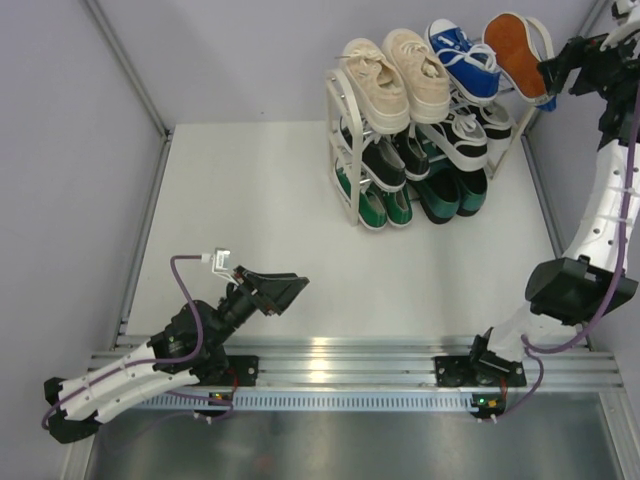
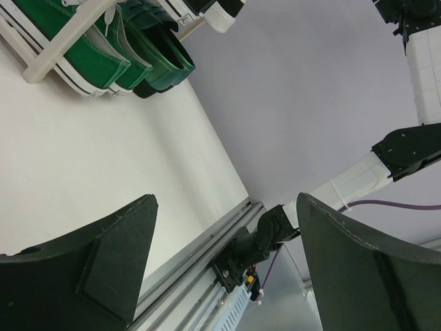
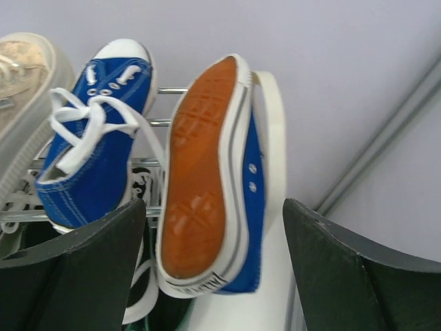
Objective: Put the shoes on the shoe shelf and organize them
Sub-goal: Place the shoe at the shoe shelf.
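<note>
Right gripper (image 1: 548, 72), jaws apart on nothing: hovers at the shoe shelf's (image 1: 345, 150) top right end, heel of the side-tipped blue canvas sneaker (image 1: 517, 52) nearest, toe pointing to the shelf's back.

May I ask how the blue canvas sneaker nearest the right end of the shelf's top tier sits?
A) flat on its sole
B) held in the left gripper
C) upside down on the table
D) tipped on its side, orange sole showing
D: the blue canvas sneaker with the orange rubber sole stands on its edge beside the cream arched end frame, sole facing the right wrist camera.
</note>
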### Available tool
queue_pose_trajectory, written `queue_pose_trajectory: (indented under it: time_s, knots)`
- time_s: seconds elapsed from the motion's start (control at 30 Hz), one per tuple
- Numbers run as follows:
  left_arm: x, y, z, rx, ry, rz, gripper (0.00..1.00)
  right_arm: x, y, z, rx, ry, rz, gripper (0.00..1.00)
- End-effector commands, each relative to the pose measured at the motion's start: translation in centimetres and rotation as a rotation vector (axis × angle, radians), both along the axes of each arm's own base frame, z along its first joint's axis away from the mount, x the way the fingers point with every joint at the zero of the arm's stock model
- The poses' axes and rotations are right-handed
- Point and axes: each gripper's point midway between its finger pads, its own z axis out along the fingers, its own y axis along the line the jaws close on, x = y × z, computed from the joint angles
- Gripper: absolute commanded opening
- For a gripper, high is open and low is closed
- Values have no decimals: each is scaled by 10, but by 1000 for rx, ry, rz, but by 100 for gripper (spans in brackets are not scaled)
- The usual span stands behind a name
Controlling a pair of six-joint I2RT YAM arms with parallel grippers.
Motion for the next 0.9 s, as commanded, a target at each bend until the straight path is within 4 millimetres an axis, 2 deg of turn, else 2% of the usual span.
queue_pose_trajectory:
  time_s: [0.0, 0.13, 0.4, 0.53, 0.63, 0.67, 0.7, 0.8, 0.83, 0.87]
  knots:
    - [-2, 0, 7, -19, -24, -8, 87, -2, -25, 15, 11, -30, -60, 80]
    - [-1, 0, 6, -17, -24, -8, 87, 13, -33, -8, 102, 35, -71, 79]
    - [-3, -1, 7, -18, -26, -15, 87, 34, -28, -31, 277, 118, -33, 75]
    - [-2, 0, 7, -19, -26, -11, 87, 35, -25, -38, 295, 144, -19, 68]
    - [-2, 0, 6, -18, -25, -8, 87, 32, -18, -37, 311, 151, 15, 57]
    - [-1, 0, 5, -17, -24, -8, 87, 31, -18, -35, 315, 150, 20, 57]
    - [-1, 0, 5, -17, -24, -6, 87, 30, -16, -35, 322, 151, 24, 57]
    - [-2, 0, 7, -18, -27, -11, 87, 25, -13, -26, 340, 139, 25, 71]
    - [-2, 0, 7, -18, -27, -11, 87, 23, -12, -23, 350, 136, 22, 79]
    - [-2, -1, 7, -18, -27, -14, 87, 21, -11, -21, 357, 137, 23, 81]
